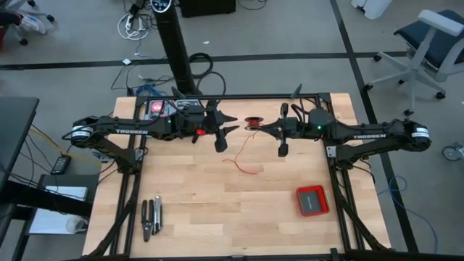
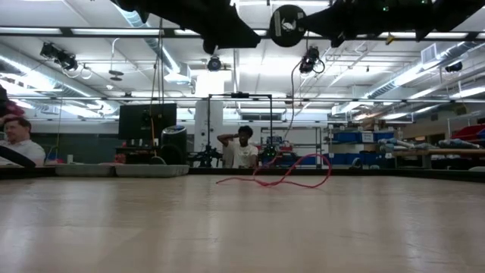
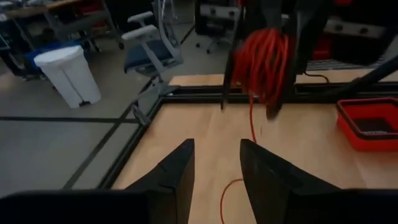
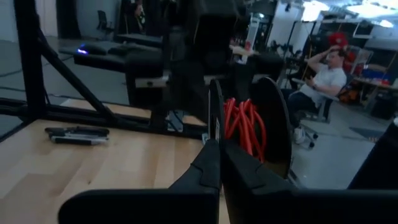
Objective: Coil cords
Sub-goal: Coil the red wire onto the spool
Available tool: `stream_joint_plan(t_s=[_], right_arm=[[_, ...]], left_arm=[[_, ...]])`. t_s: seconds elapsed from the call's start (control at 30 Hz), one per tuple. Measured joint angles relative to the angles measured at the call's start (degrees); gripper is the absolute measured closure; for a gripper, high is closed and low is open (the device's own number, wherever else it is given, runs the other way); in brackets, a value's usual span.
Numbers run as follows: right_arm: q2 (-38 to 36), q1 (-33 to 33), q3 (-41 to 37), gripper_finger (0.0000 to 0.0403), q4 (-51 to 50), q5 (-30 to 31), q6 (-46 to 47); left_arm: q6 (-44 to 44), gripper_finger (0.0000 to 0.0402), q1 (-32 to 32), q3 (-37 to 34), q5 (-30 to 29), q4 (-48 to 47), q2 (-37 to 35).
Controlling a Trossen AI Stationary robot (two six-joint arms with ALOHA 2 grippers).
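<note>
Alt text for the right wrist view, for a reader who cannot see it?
The right gripper, jaws shut, pinches the rim of a black spool wound with red wire. Behind lie the wooden table, some tools, and a seated person in the room.

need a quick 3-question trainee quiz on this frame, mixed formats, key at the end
1. True or false: the right gripper is shut on the black spool's flange, held up above the table.
2. Which is correct about the left gripper?
A. It clamps the red box.
B. It is open and holds nothing, pointed at the spool.
C. It holds the pliers.
3. Fill in: the unwound tail of the red wire hangs from the spool down to the ____.

Key: 1 true; 2 B; 3 table. Nothing touches the red box or the pliers, both lying on the table's front part.
</note>
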Motion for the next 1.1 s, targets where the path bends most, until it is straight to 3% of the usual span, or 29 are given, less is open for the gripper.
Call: stream_joint_plan(t_s=[0.33,0.8,1.1], right_arm=[[1.09,0.07,0.00,0.0403,7.87,-1.39,-1.49],[5.43,0.17,-0.02,0.0403,14.18,-1.36,-1.83],[5.98,0.22,-0.02,0.0403,14.96,-1.35,-1.81]], left_arm=[[-5.47,0.0270,-0.30,0.00,7.35,1.94,1.96],[-7.64,0.0270,-0.72,0.00,7.22,11.50,10.10],[-7.67,0.0270,-0.72,0.00,5.91,12.36,10.85]])
